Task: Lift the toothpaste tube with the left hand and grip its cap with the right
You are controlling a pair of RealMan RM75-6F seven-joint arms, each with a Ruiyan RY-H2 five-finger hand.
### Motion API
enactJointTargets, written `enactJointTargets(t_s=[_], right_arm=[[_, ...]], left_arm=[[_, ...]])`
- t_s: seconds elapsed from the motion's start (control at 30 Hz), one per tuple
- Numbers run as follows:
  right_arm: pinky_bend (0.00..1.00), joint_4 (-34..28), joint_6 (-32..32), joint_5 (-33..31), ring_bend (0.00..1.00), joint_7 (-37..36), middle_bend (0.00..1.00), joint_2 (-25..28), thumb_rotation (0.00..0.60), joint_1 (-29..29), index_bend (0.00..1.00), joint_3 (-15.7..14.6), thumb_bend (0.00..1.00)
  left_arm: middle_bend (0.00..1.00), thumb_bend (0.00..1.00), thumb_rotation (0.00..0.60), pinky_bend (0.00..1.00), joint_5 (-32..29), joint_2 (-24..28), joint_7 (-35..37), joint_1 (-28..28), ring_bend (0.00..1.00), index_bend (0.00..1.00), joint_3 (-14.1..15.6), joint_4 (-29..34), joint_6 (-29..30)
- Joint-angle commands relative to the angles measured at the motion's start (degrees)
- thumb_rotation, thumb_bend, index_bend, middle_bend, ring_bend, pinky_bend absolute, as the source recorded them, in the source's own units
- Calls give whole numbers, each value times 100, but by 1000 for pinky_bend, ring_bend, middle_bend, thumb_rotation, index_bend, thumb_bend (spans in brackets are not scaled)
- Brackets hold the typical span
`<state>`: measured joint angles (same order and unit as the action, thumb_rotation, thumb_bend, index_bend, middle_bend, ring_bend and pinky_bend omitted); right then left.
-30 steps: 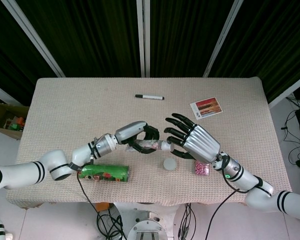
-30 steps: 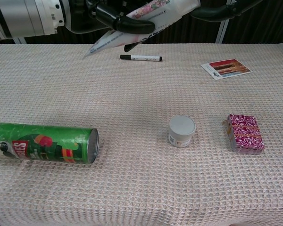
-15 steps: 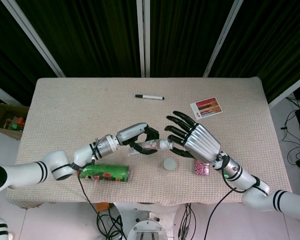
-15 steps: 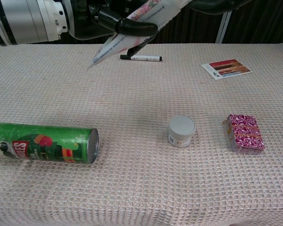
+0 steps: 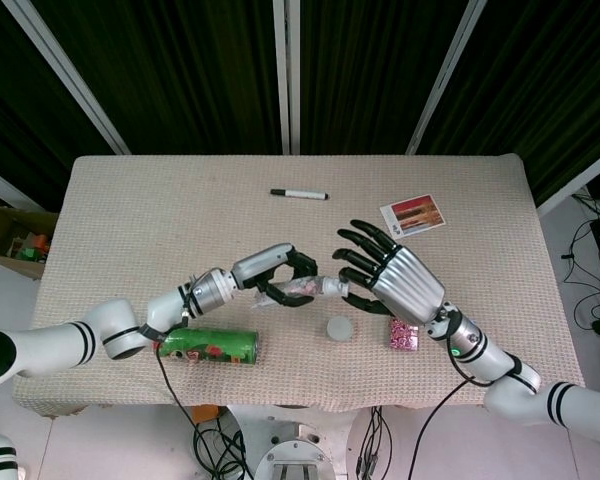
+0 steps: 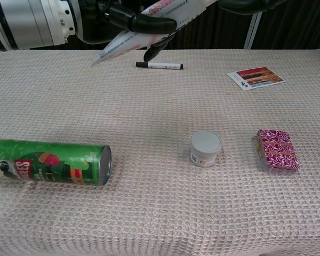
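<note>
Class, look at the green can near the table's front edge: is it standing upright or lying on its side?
On its side. The can lies lengthwise on the table, its round end facing right.

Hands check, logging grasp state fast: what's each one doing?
Left hand: holds the toothpaste tube, lifted.
Right hand: at the cap end; grip cannot be told.

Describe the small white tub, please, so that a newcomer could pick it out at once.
Start from the long green can lying on its side near the table's front edge, then look right along the cloth. The small white tub stands upright between that can and the pink patterned packet. It alone is round and plain white.
</note>
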<state>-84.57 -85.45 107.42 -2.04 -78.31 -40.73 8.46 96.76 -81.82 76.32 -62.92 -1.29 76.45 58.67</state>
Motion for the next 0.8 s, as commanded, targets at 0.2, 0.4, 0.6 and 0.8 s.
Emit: enactJointTargets(t_s=[0.2,0.4,0.6,0.8], right_arm=[[139,-306,303,-188,152,88,343,236,600,40,557,-76,294],[121,-421,424,-242,149,117,335,332,600,54,506,-107,293],[116,-488,478,-259,148,128,334,398,600,79,484,-133,294],[116,-566,479,-253,148,178,336,469,600,133,484,-164,294]], left_arm=[[736,860,533,643,45,-7,76,-45,634,709,31,-77,12],[736,861,534,644,41,-8,150,-55,634,709,51,-120,20],[736,864,532,644,44,-16,247,-59,634,709,72,-171,44],[737,864,534,643,54,-15,319,-58,634,709,98,-224,68]])
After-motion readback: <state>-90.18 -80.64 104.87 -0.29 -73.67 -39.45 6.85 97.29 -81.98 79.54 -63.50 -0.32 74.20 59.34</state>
